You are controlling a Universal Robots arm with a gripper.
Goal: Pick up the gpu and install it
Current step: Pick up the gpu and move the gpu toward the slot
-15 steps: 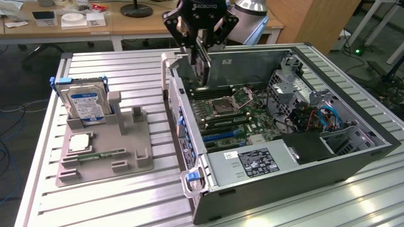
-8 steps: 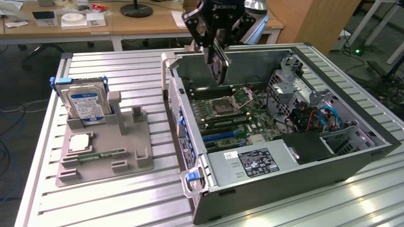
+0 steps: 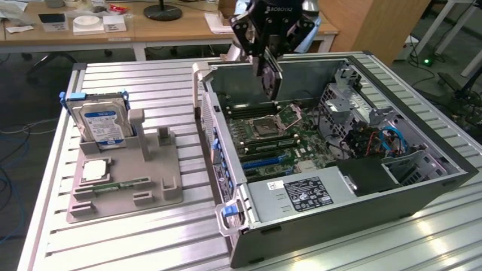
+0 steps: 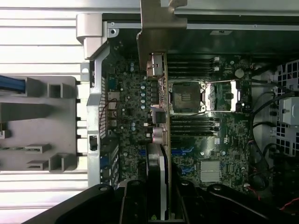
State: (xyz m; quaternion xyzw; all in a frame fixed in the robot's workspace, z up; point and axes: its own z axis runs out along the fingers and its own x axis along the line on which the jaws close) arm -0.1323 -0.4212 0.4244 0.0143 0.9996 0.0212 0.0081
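exterior view: the jaws are clamped on the top edge of the gpu (image 3: 271,79). the card hangs on edge straight below them. it hangs over the far end of the open computer case (image 3: 421,186), above the motherboard (image 3: 279,141) and apart from it. it is well away from the grey holder (image 3: 128,186) and the hard drive (image 3: 101,127) on the counter (image 3: 113,248), at the exterior view's left.

wrist view: the gpu (image 4: 158,177) is seen edge-on as a thin strip, pinched between the dark fingers (image 4: 135,205), one on each face. its long axis runs away from the jaws toward the case's wall, with the silver end bracket (image 4: 156,28) leading at that wall. the strip lies just beside the cpu socket (image 4: 187,95) and crosses over the board. judging by this, the card's edge points down at the board, but i cannot tell whether it lines up with a slot.
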